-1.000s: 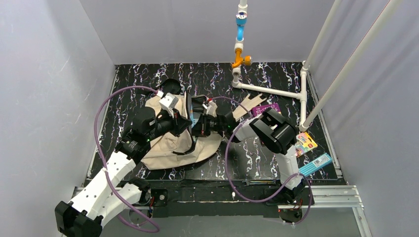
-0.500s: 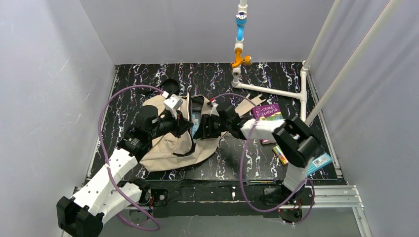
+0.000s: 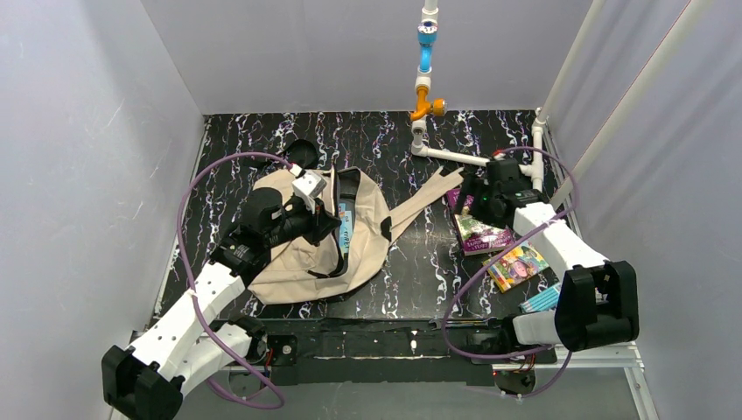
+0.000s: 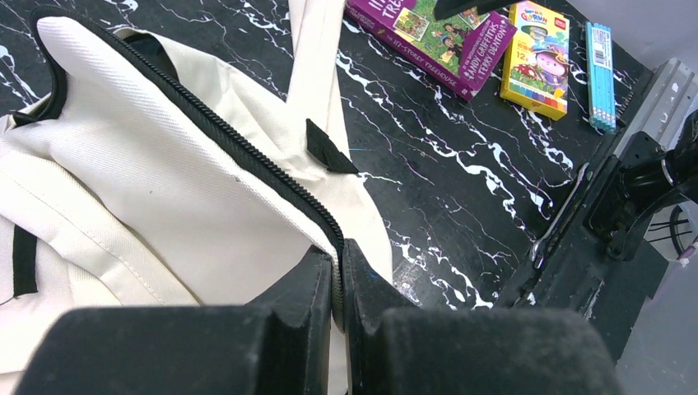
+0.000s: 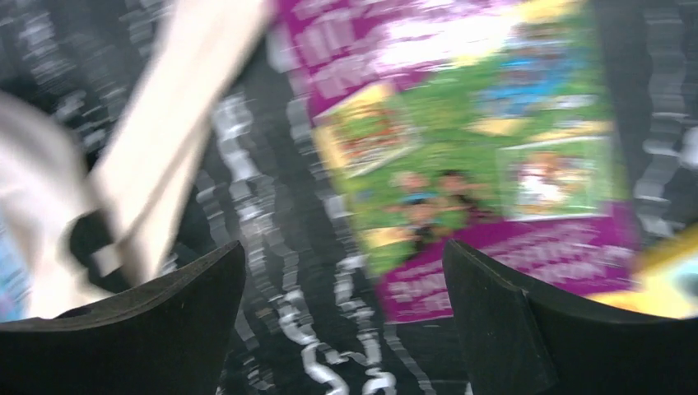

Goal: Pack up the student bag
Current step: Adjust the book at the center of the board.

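Left tool [image 4: 337,276] pinched shut on the black zipper edge [image 4: 247,156] of the beige soft fabric student bag [image 3: 289,267], which lies flat left of centre on the black marbled worktop [image 3: 420,262]. Right tool [image 5: 346,329] spread wide, gripping nothing, over the purple picture book [image 3: 483,234] to the right of the bag.

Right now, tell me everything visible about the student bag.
The student bag is soft beige fabric with a black zipper and black top loop. It lies slumped on the black marbled table, left of centre, opening gaping with something blue inside. One strap trails right toward the purple book. The left hand is shut on the zipper edge.
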You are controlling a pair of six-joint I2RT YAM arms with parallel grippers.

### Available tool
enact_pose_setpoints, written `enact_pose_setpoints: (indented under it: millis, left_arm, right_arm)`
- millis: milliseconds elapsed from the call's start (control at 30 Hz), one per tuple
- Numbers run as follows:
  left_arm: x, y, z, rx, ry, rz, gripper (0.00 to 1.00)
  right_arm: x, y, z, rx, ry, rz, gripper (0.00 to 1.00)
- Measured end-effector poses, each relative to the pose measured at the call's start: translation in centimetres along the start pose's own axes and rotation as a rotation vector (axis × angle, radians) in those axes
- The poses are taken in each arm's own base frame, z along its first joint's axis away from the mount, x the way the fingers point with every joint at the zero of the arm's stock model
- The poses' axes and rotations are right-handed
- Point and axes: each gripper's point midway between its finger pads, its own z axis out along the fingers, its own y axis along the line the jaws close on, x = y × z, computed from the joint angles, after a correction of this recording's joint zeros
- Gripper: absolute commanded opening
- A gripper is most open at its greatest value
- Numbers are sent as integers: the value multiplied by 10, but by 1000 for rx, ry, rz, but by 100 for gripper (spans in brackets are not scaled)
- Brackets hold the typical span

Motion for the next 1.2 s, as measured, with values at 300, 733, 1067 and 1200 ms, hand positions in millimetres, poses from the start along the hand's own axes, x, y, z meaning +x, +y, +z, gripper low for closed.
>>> enact_pose_setpoints:
  millis: [300,733,1067,1200]
  left_arm:
    - [3,-2,0,10,10,-6,0]
    - [10,0,5,13,40,-29,0]
    - [14,-1,8,21,57,-35,0]
    - [16,0,10,22,65,-39,0]
  right_arm:
    - [-34,-115,4,383,-69,58,98]
    - [-2,-106,38,243,-14,93,42]
    - [130,33,-5,-198,205,-41,59]
    - [106,28,-23,-149,133,-85,85]
